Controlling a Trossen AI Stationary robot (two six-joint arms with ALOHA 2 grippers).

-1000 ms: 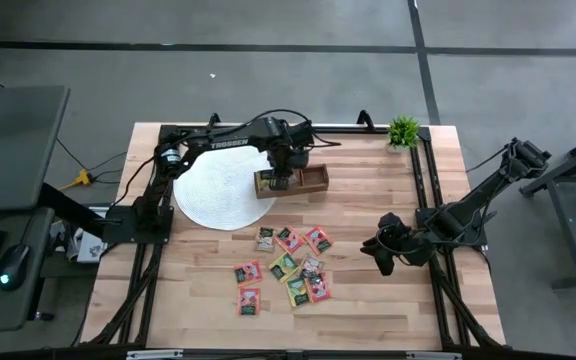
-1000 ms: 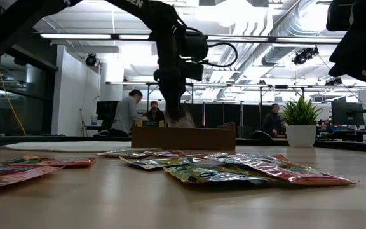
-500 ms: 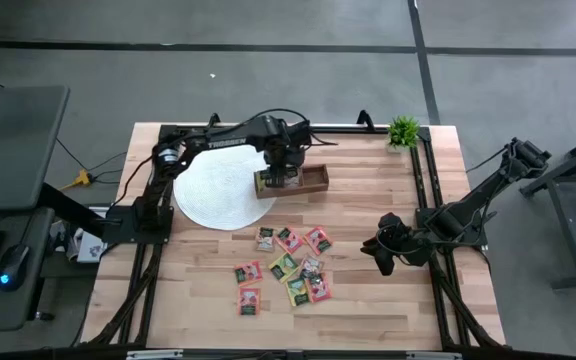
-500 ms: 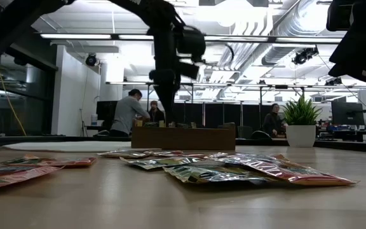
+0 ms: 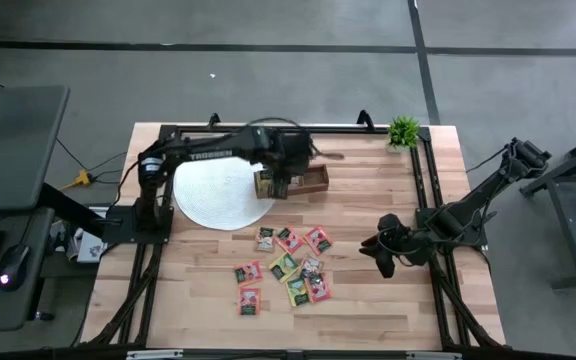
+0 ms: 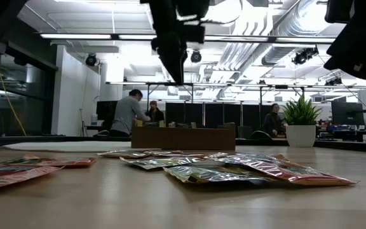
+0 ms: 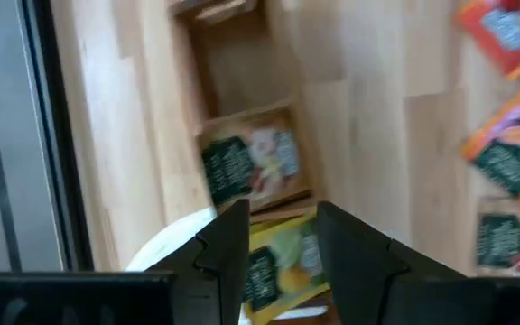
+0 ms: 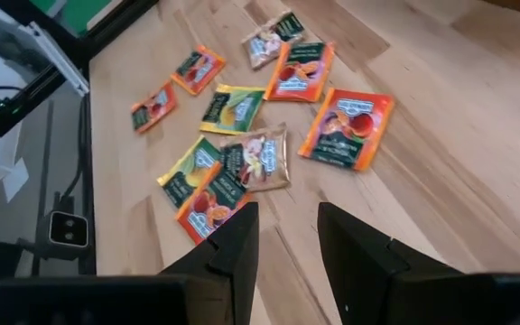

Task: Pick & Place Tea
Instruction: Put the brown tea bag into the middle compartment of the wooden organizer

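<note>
The tea packets (image 5: 286, 266) lie scattered flat on the near middle of the table, green, yellow and orange-red; they also show as the packets (image 8: 260, 153) and the packets (image 6: 234, 168). The wooden tray (image 5: 313, 178) stands at the far middle. In it lie a pale packet (image 7: 251, 167) and a yellow packet (image 7: 283, 266); its end compartment (image 7: 233, 72) is bare. My left gripper (image 7: 283, 239) hangs open and empty above the tray (image 6: 183, 137), well clear of it (image 6: 176, 76). My right gripper (image 8: 287, 239) waits open at the table's right (image 5: 380, 255), beside the scattered packets.
A white round mat (image 5: 218, 190) lies left of the tray, its edge under the tray's left end. A small potted plant (image 5: 403, 131) stands at the far right corner. Black frame rails run along the table's sides. People sit in the room beyond the table (image 6: 129, 114).
My left gripper has risen straight up from the tray, from down among its compartments to well above its rim. The tray and the scattered packets have stayed where they were.
</note>
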